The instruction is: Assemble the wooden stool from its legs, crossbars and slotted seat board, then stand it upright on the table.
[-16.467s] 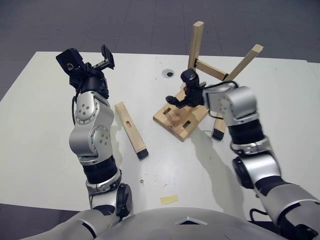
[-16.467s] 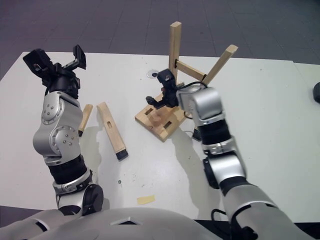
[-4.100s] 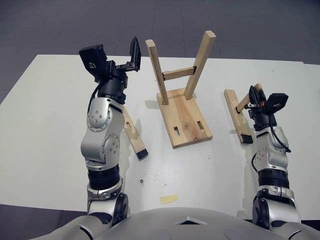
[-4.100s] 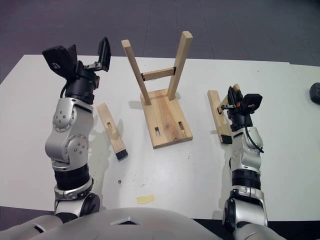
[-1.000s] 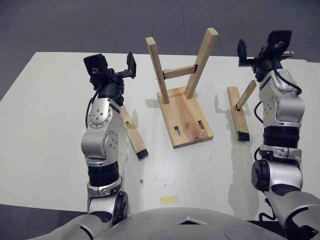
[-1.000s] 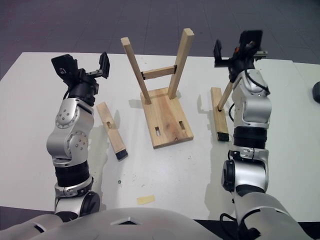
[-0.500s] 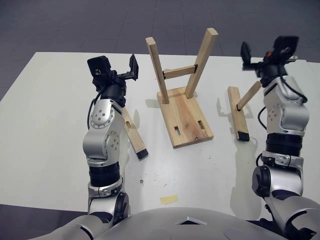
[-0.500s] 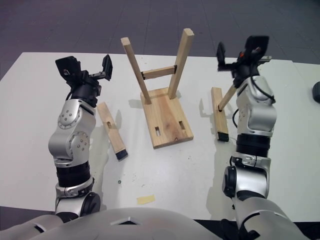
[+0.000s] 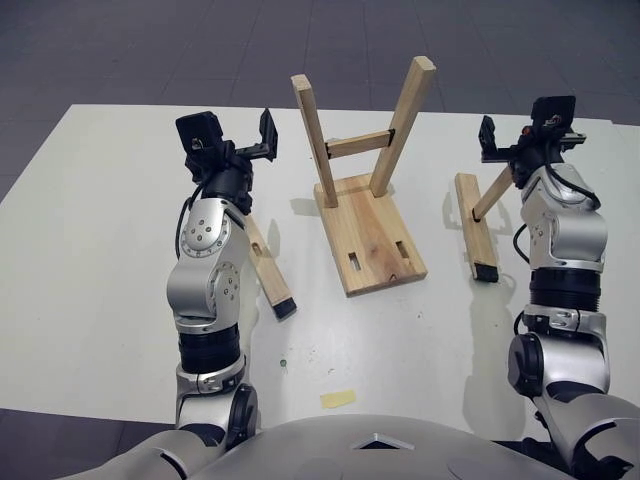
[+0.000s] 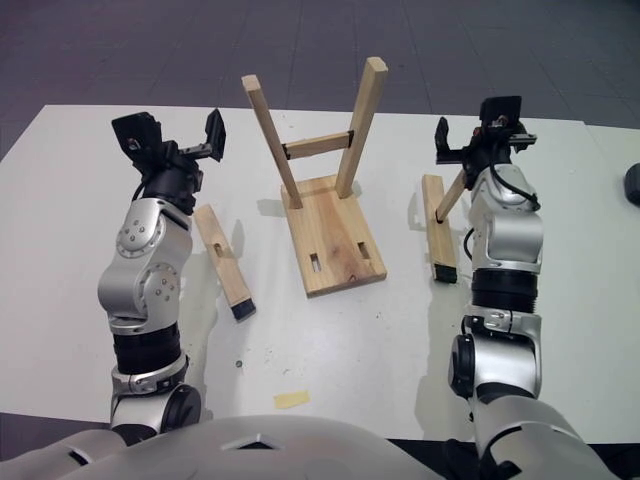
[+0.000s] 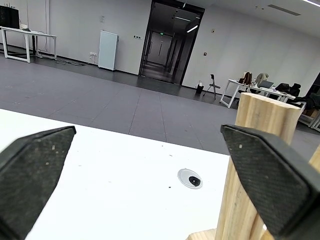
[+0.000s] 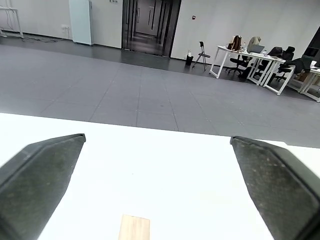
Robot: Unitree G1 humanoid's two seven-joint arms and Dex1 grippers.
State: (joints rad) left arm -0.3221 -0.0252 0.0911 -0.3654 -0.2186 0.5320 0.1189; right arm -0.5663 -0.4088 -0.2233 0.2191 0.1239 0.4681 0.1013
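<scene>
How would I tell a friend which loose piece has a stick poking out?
On the white table, find the seat board with two upright legs. The leg lying flat on its right is the one: unlike the bare left leg, a slanted crossbar rises from it.

A white worktop with a round cable port stands on a grey tiled floor in a wide, white-walled room. In the far wall a dark doorway opens on a corridor lit by ceiling strips, with a tall white cabinet beside it. Desks with office chairs stand to one side of the doorway, and another desk stands well off to the other.
</scene>
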